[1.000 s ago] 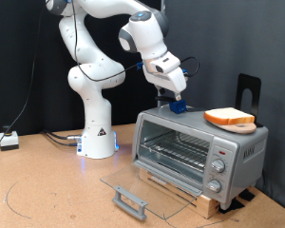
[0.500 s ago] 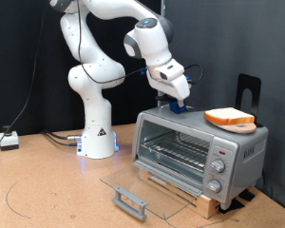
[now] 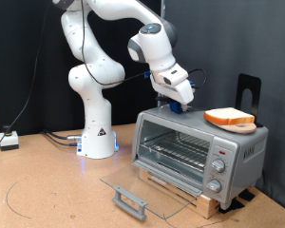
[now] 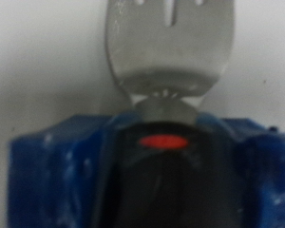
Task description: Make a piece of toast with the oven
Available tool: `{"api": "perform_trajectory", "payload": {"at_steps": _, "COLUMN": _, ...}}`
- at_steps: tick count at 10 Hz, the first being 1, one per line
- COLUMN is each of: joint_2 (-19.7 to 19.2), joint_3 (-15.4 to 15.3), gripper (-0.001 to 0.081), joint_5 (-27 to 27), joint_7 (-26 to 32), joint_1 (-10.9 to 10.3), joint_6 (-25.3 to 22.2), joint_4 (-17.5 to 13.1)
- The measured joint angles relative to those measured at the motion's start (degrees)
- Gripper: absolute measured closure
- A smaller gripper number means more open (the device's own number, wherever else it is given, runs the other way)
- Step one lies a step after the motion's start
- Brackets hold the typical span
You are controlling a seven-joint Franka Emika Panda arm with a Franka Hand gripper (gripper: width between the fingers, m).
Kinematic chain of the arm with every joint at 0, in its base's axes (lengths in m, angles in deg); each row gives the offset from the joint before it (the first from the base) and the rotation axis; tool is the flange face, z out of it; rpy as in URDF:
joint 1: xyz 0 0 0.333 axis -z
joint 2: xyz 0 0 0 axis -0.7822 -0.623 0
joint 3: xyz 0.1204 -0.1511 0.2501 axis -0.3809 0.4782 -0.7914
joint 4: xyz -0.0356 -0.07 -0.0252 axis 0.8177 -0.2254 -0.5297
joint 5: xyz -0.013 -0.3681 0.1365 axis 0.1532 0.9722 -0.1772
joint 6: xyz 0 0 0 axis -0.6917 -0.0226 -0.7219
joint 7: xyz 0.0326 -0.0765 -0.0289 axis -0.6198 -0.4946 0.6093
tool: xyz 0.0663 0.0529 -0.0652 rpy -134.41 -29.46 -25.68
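Note:
The piece of toast [image 3: 229,118] lies flat on top of the oven [image 3: 239,142], at its right end in the exterior view. The oven's glass door [image 3: 142,182] is dropped open, its grey handle [image 3: 130,200] resting on the table, and the wire rack [image 3: 176,152] inside is bare. My gripper [image 3: 179,105] hovers just above the left part of the oven's top, left of the toast. In the wrist view its blue fingers [image 4: 57,166] are open around the dark handle of a metal spatula [image 4: 166,47] with a slotted blade.
The oven stands on a wooden base [image 3: 190,193]. Knobs [image 3: 217,167] run down its right panel. A black stand [image 3: 248,91] rises behind the oven. The robot's white base [image 3: 97,133] is at the exterior view's left, with cables [image 3: 47,138] and a small box [image 3: 8,141] on the table.
My gripper has moved a little to the exterior view's right along the oven's top, closer to the toast. The toast and the oven door have not moved.

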Motion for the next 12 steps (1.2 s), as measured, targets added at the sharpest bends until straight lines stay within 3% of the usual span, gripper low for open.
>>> {"api": "perform_trajectory", "payload": {"at_steps": 3, "joint_2": -0.4, "joint_3": -0.3, "gripper": -0.0001, "joint_5": -1.1, "joint_7": 0.4, "joint_1": -1.2, "joint_6": 0.5, "joint_4": -0.2}}
{"api": "perform_trajectory", "payload": {"at_steps": 7, "joint_2": -1.1, "joint_3": -1.2, "gripper": -0.0001, "joint_5": -1.2, "joint_7": 0.4, "joint_1": -1.4, "joint_6": 1.1, "joint_4": -0.3}}
{"api": "perform_trajectory", "payload": {"at_steps": 9, "joint_2": -1.2, "joint_3": -1.4, "gripper": 0.0263, "joint_5": -1.4, "joint_7": 0.3, "joint_1": -1.4, "joint_6": 1.4, "joint_4": -0.3}}
{"api": "perform_trajectory", "payload": {"at_steps": 10, "joint_2": -1.2, "joint_3": -1.5, "gripper": 0.0263, "joint_5": -1.4, "joint_7": 0.3, "joint_1": -1.4, "joint_6": 1.5, "joint_4": -0.3}}
{"api": "perform_trajectory", "payload": {"at_steps": 11, "joint_2": -1.2, "joint_3": -1.5, "gripper": 0.0369, "joint_5": -1.4, "joint_7": 0.3, "joint_1": -1.4, "joint_6": 1.5, "joint_4": -0.4}}
{"api": "perform_trajectory", "payload": {"at_steps": 12, "joint_2": -1.2, "joint_3": -1.5, "gripper": 0.0369, "joint_5": -1.5, "joint_7": 0.3, "joint_1": -1.4, "joint_6": 1.6, "joint_4": -0.4}}
